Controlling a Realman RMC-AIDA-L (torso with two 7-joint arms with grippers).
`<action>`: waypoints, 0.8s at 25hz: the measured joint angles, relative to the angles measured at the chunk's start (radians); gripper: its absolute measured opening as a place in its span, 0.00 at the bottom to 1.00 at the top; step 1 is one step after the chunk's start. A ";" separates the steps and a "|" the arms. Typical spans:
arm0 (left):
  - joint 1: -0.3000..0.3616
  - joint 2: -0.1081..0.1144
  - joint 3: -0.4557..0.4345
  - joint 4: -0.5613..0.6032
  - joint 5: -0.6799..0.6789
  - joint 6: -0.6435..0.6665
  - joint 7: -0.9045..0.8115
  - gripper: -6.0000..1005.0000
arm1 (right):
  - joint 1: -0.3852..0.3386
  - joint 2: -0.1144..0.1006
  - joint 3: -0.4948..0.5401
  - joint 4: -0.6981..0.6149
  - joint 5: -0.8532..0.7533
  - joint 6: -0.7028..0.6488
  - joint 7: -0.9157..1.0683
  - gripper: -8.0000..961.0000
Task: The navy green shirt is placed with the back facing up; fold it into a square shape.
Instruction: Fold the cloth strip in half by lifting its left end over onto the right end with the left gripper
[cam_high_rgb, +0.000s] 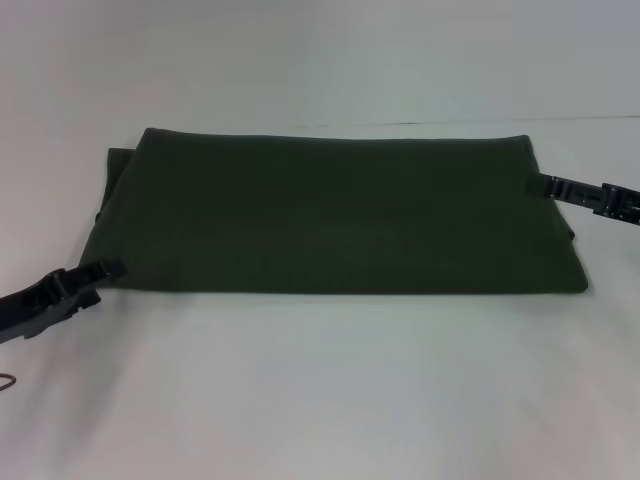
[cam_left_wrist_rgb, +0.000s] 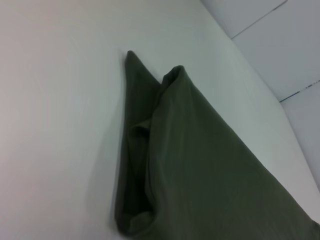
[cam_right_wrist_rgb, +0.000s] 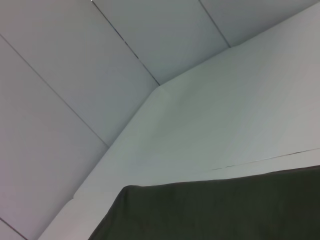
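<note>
The navy green shirt (cam_high_rgb: 340, 215) lies flat on the white table (cam_high_rgb: 320, 400), folded into a wide rectangle with smooth long edges. Extra layers stick out at its left end. My left gripper (cam_high_rgb: 108, 270) is at the shirt's near left corner, touching the edge. My right gripper (cam_high_rgb: 535, 182) is at the shirt's right edge near the far corner. The left wrist view shows the shirt's layered end (cam_left_wrist_rgb: 150, 150) with folds stacked on each other. The right wrist view shows one flat corner of the shirt (cam_right_wrist_rgb: 215, 210).
The table surface runs all around the shirt. A thin seam line (cam_high_rgb: 580, 118) crosses the table behind the shirt at the right. Grey wall panels (cam_right_wrist_rgb: 75, 75) rise behind the table. A small dark loop (cam_high_rgb: 8, 380) shows at the near left edge.
</note>
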 joint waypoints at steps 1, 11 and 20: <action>0.000 0.000 0.000 0.000 0.002 0.000 -0.008 0.73 | -0.001 0.000 0.002 0.000 0.000 0.003 0.000 0.81; -0.010 0.003 0.006 -0.006 0.002 -0.016 -0.104 0.76 | -0.006 0.000 0.024 -0.001 0.000 0.005 0.006 0.81; -0.016 0.006 0.011 -0.017 0.003 -0.074 -0.190 0.78 | 0.001 0.000 0.029 -0.004 0.001 0.004 0.008 0.81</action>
